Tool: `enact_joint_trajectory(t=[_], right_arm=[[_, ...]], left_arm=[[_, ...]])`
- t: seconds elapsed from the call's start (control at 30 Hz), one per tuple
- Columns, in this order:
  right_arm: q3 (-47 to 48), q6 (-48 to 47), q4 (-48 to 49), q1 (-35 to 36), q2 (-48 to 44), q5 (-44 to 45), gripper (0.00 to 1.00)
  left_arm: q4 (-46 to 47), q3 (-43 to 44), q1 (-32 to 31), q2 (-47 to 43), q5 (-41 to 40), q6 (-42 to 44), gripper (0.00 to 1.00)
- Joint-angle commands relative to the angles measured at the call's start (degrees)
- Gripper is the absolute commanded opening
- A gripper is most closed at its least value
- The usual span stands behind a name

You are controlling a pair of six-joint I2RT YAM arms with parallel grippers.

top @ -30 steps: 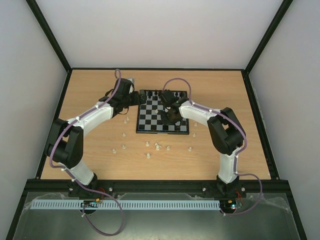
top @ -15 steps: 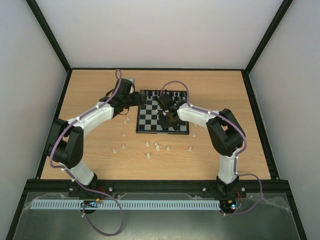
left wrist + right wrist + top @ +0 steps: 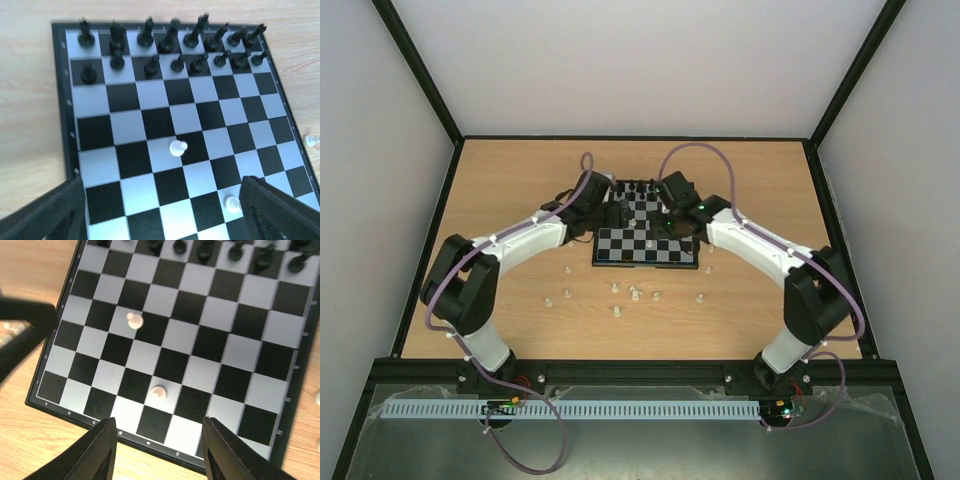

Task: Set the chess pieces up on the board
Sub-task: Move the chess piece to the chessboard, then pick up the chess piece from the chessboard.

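My right hand (image 3: 159, 425) is raised well above the right part of the board (image 3: 220, 315). Its two fingers (image 3: 95, 450) are parted to a moderate gap and grip nothing, and I can see only checks and the black rim between them. One white pawn (image 3: 159, 392) stands just beyond that gap, in the second row from the near rim, clear of both fingertips. A second white pawn (image 3: 134, 320) stands further in and to the left, roughly mid-board, well apart from the hand. My left hand (image 3: 161, 185) is over the same board from the other side, spread wide and also empty, with one dark finger (image 3: 45, 215) in each lower corner of its wrist view. In that view the nearer pawn sits just beside the inner edge of the right-side finger; I cannot tell whether they touch. The mid-board pawn lies ahead of the open gap. The black pieces (image 3: 170, 42) stand upright along the two far rows, some a little blurred. From the overhead camera both hands meet above the board, the left over its left half and the right over its far right part. The loose chess pieces (image 3: 636, 293) are scattered on the desk (image 3: 760, 180) in front of the board's near rim, well apart from either hand, and a few more lie off its left and right sides.
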Motion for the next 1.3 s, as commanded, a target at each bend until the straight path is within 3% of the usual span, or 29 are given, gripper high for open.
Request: enact_joint_trajectory(t=[0.0, 0.13, 0.2, 0.37, 0.53, 0.63, 1.0, 1.27], right_arm=[[-5.1, 0.6, 0.9, -2.9, -5.5, -1.9, 0.47], [-8.5, 0.5, 2.5, -5.0, -8.8, -3.7, 0.47], [-9.5, 0.3, 2.7, -6.0, -9.9, -4.4, 0.47], [-11.1, 0.0, 3.3, -6.9, -11.2, -5.4, 0.47], [-11.3, 0.0, 3.5, -7.0, -11.4, -6.1, 0.47], [-11.1, -0.1, 3.6, -7.1, -11.2, -6.5, 0.47], [-11.2, -0.1, 3.8, -7.1, -10.1, -5.8, 0.46], [-11.4, -0.1, 3.8, -7.1, -10.2, -5.9, 0.45]], left_arm=[[-2.3, 0.1, -2.1, 4.7, -3.5, 0.6, 0.81], [-2.8, 3.5, -3.9, 10.1, -5.4, 0.8, 0.57], [-3.1, 5.6, -4.4, 12.7, -5.7, 0.8, 0.51], [-3.5, 9.9, -4.4, 16.7, -5.7, 0.7, 0.5], [-3.8, 12.0, -4.4, 18.0, -6.5, 0.9, 0.64], [-4.1, 13.7, -4.4, 19.6, -5.7, 1.0, 0.65], [-4.6, 15.8, -4.6, 22.8, -4.8, 1.0, 0.42], [-5.6, 16.2, -5.0, 23.2, -5.5, 0.8, 0.18]])
